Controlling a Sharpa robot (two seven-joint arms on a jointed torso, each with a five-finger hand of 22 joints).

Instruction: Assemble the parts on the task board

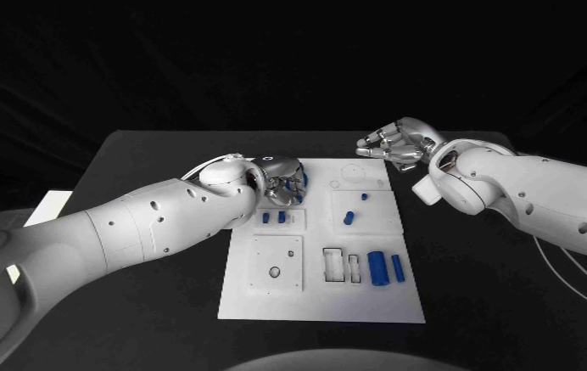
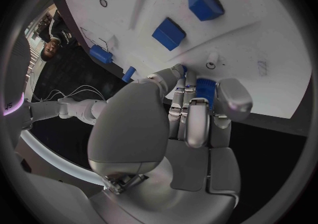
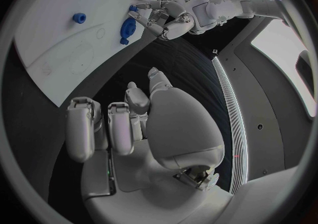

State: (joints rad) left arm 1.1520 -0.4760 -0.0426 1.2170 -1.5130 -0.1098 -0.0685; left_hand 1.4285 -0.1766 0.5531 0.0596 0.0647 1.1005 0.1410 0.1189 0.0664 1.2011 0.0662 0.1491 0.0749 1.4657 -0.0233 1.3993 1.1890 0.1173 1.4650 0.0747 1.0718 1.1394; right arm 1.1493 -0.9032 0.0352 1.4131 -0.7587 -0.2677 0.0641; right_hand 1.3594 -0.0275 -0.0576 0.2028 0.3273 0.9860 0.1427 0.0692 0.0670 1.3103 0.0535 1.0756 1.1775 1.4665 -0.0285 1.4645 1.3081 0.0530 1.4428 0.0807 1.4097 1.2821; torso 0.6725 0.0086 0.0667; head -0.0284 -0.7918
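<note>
A: Where are the parts found, taken from the task board [image 1: 321, 307]?

B: Two small blue blocks [image 1: 274, 216] are seen on the board just below the left hand [image 1: 282, 180]. A small blue peg [image 1: 350, 216] lies toward the board's middle, and two blue cylinders [image 1: 384, 268] lie near its right edge, beside empty rectangular slots [image 1: 334, 266]. One more blue part [image 2: 204, 89] is held at the board's upper left corner.

A: How is that part held?

B: In the left wrist view it is gripped between the curled fingers [image 2: 196, 123] and the thumb of the left hand, just above the board's surface. The fingers are closed narrowly around it, so only a little of it is exposed. Whether it already touches the board cannot be told.

A: What is called for if the step is to be done well?

B: Judging by the task, the part is probably meant to be seated in a recess near that corner. It should be kept square to the board and lowered straight, and the grip should be released only once it is seated; a tilted entry could jam it.

A: And the right hand [image 1: 394, 144]?

B: It is held beyond the board's upper right corner, over the black table [image 1: 147, 154]. Nothing is held in it; its fingers are loosely bent and apart, touching nothing.
</note>
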